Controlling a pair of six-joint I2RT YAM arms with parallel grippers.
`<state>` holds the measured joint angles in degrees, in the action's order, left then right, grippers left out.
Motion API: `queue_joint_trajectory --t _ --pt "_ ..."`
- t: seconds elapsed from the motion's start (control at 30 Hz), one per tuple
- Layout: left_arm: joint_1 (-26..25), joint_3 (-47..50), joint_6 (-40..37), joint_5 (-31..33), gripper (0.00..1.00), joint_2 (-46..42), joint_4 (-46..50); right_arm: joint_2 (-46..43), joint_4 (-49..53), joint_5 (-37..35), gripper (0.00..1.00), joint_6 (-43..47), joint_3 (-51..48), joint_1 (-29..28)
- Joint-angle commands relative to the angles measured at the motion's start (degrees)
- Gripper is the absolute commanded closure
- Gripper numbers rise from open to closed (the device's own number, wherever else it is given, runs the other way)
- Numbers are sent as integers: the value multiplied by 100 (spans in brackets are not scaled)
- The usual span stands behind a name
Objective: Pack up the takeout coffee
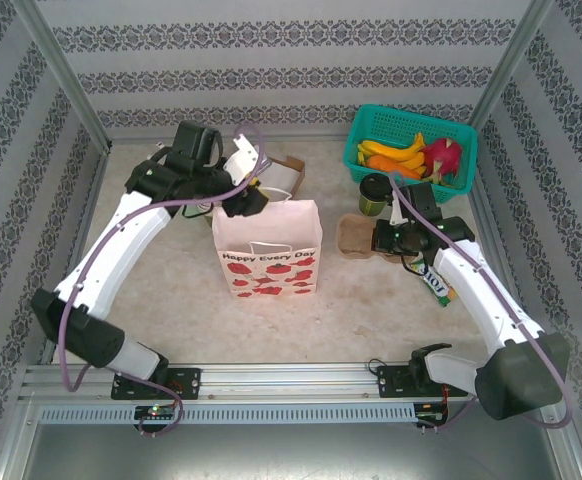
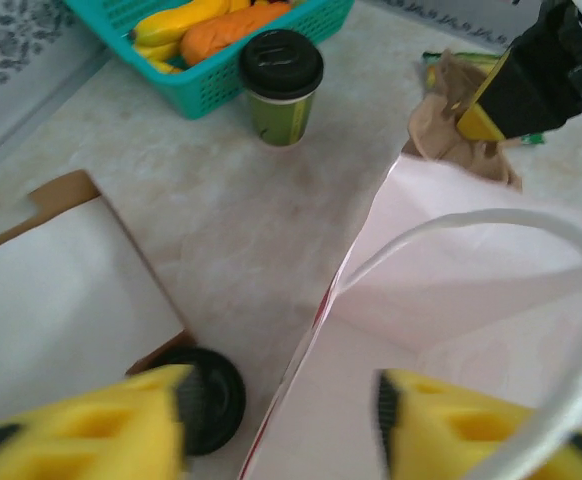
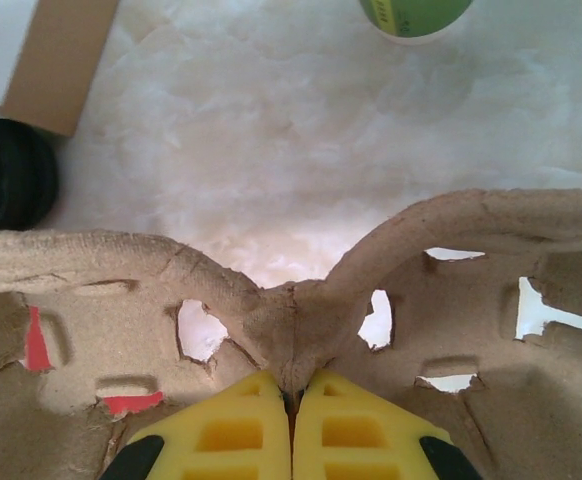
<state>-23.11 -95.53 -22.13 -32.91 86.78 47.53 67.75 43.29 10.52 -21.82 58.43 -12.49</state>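
The takeout coffee (image 1: 374, 193), a green paper cup with a black lid, stands upright in front of the teal basket. It appears again as the lidded cup (image 2: 281, 85) and as a green cup base (image 3: 416, 15). My left gripper (image 2: 281, 420) hangs at the top of the pink strawberry bag (image 1: 268, 250). Its yellow fingers (image 2: 121, 435) are apart on either side of the bag's back rim (image 2: 301, 360). My right gripper (image 3: 293, 385) is shut on the centre ridge of the brown pulp cup carrier (image 3: 301, 310). It holds the carrier (image 1: 356, 235) between the bag and the cup.
The teal basket (image 1: 411, 150) of toy fruit sits at the back right. Behind the bag lies a brown box with a white top (image 2: 61, 290), and a black round object (image 2: 211, 395) rests beside it. A green snack packet (image 1: 439, 285) lies under the right arm. Metal posts and patterned walls ring the table.
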Motion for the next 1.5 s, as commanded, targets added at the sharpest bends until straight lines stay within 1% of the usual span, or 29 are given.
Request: queue_joint_trajectory --t 0.0,0.03,0.07,0.1,0.17,0.23,0.3,0.37,0.43,0.47,0.53,0.57,0.7,0.8,0.87,1.07,1.23,1.37,1.47 --pt "58 -284 326 -568 72 49 -11 -195 525 488 100 126 522 67" --pt "54 -244 521 -513 78 30 -143 -200 635 612 100 155 655 80" --pt "54 -230 707 -490 88 30 -228 -185 750 788 100 200 829 71" --pt "57 -262 898 -497 100 24 -215 -175 855 976 100 213 1014 80" --pt "56 -315 1273 -518 100 47 -180 -131 1006 1277 100 236 1435 71" --pt "57 -373 1855 -512 100 95 -194 -84 1105 1562 100 211 1908 71" --pt "60 -447 2557 -354 100 128 -208 -7 1182 1840 100 153 2348 72" --pt "39 -467 3376 96 100 142 -285 140 1392 2133 100 207 2856 70" --pt "11 -550 4086 605 100 174 -144 347 1651 2345 100 297 3402 63" --pt "9 -543 4449 727 100 182 -133 429 1717 2438 100 330 3597 61" --pt "-4 -457 4985 612 100 218 -190 623 1736 2770 100 348 3993 52" --pt "-1 -488 5082 554 100 262 -136 715 1722 2915 100 330 4135 27" --pt "-10 -559 5123 321 100 447 -20 1149 1601 3727 100 314 4709 -80" --pt "-11 -575 5066 -165 100 600 -164 1525 1614 4268 100 448 5083 -204" --pt "-9 -605 4947 -327 100 663 -230 1743 1699 4416 100 680 5318 -301" --pt "-4 -701 4442 -277 100 627 -134 2376 1572 4282 100 779 5964 -379" --pt "43 -454 4392 -137 100 455 -275 2929 1738 4810 100 1054 6114 -730" --pt "54 -268 4402 -39 100 385 -387 3238 1797 5334 100 1204 5944 -803" --pt "93 -180 4416 -23 100 311 -454 3285 2022 5557 100 1649 5703 -794"
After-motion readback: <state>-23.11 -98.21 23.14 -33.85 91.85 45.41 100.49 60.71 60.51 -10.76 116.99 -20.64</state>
